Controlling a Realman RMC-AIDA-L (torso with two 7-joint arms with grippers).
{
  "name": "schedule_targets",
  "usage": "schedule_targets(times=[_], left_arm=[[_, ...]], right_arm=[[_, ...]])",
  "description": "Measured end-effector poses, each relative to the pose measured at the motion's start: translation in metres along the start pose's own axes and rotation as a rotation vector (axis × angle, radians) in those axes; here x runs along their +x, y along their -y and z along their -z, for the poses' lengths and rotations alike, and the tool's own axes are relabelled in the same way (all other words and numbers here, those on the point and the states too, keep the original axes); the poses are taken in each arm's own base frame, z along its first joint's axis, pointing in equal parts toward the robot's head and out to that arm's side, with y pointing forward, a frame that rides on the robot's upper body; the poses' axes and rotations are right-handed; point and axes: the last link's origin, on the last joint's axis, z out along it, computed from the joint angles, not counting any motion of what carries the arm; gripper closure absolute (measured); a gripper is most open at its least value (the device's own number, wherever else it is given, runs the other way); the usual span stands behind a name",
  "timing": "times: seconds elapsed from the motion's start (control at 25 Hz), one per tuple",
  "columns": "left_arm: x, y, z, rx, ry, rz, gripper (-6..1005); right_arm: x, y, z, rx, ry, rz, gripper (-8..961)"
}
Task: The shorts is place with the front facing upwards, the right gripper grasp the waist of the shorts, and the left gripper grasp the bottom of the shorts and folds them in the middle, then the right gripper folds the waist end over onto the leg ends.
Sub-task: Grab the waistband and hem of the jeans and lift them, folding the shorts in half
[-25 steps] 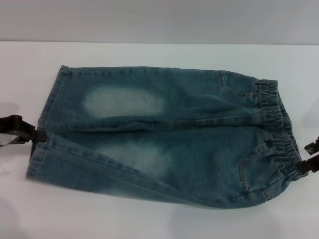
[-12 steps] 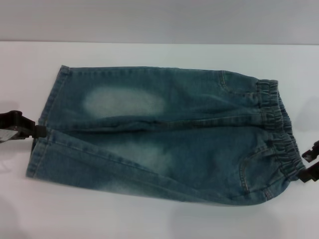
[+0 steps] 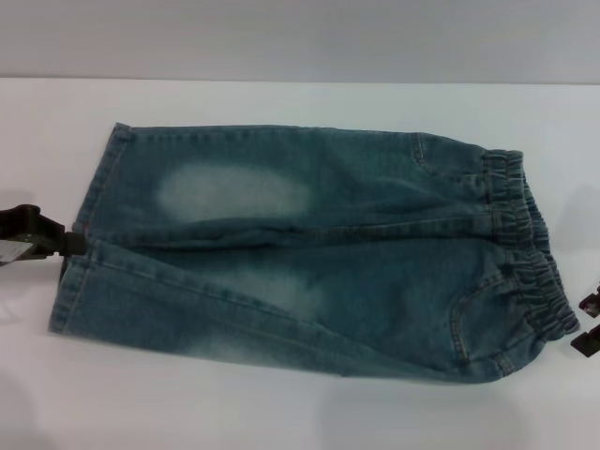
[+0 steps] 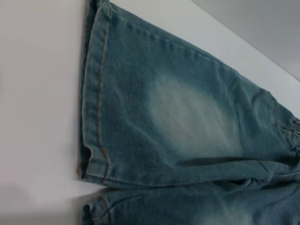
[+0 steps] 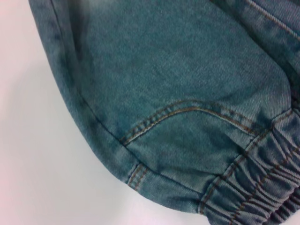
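The shorts (image 3: 309,253) lie flat on the white counter (image 3: 281,412), front up, the waist (image 3: 525,253) toward the robot's right and the leg ends (image 3: 84,234) toward its left. The left gripper (image 3: 73,246) sits at the gap between the two hems, touching the denim — whether it is clamped there I cannot tell. The right gripper (image 3: 589,321) is just beside the elastic band, fingers apart, holding nothing.
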Motion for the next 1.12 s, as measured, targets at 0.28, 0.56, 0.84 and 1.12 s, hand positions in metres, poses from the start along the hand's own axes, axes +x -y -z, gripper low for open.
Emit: schedule_targets(times=[0.28, 0.56, 0.84, 1.12], left_arm=[[0.001, -0.001, 0.000, -0.001, 0.000, -0.004, 936], [0.004, -0.003, 0.000, -0.002, -0.001, -0.010, 933], [0.004, -0.004, -0.001, -0.003, -0.001, -0.012, 930], [0.005, -0.004, -0.001, -0.007, -0.005, -0.013, 927]], right_arm=[[-0.001, 0.000, 0.001, 0.006, -0.035, 0.008, 311], [-0.004, 0.001, -0.002, 0.022, -0.036, 0.010, 316], [-0.008, -0.002, -0.010, 0.019, -0.036, 0.017, 321], [-0.007, -0.002, -0.014, 0.024, -0.050, 0.016, 325]])
